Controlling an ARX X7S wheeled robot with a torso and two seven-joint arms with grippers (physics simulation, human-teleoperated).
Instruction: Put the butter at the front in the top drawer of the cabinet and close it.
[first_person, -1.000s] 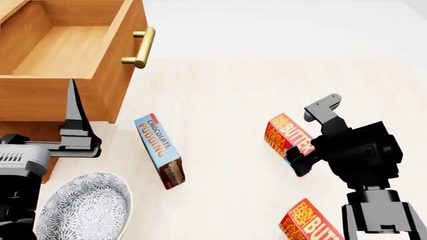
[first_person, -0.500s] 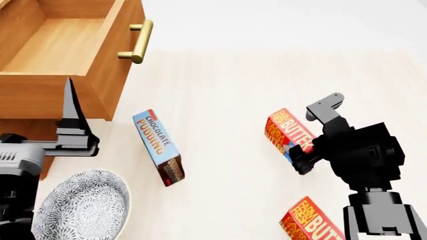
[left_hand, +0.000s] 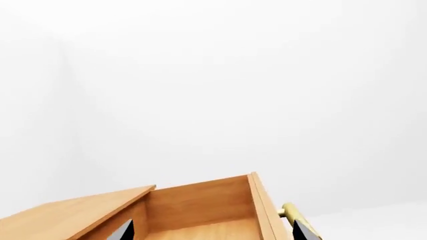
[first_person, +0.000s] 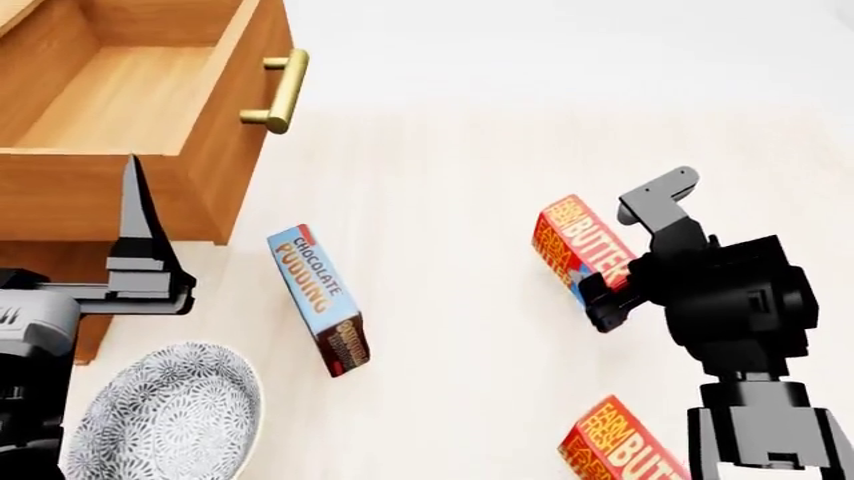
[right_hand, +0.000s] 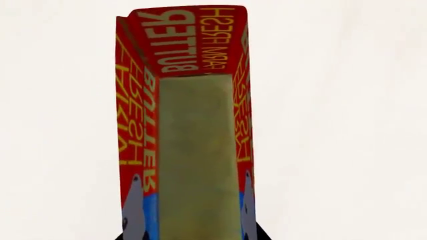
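Left wrist view: left gripper (left_hand: 212, 231) fingertips spread wide, holding nothing, before the top drawer (left_hand: 200, 210), which stands pulled out; white wall behind.

Head view: right gripper (first_person: 607, 265) clamped on the butter (first_person: 574, 245), carton tilted over the pale floor (first_person: 454, 180); pudding box (first_person: 320, 298), plate (first_person: 167, 420), second butter carton (first_person: 621, 450) apart. Cabinet (first_person: 54, 260) at left.

Right wrist view: fingers (right_hand: 133, 210) pressed against both carton sides.

A rendered kitchen-style setup here: a pale wood-grain floor (first_person: 454, 180) under blank white walls, an orange-brown wooden cabinet (first_person: 54, 200) with a brass-handled drawer (first_person: 134, 90), a patterned grey bowl (first_person: 167, 420), and groceries lying about — butter cartons (first_person: 577, 245) and a chocolate pudding box (first_person: 320, 298).
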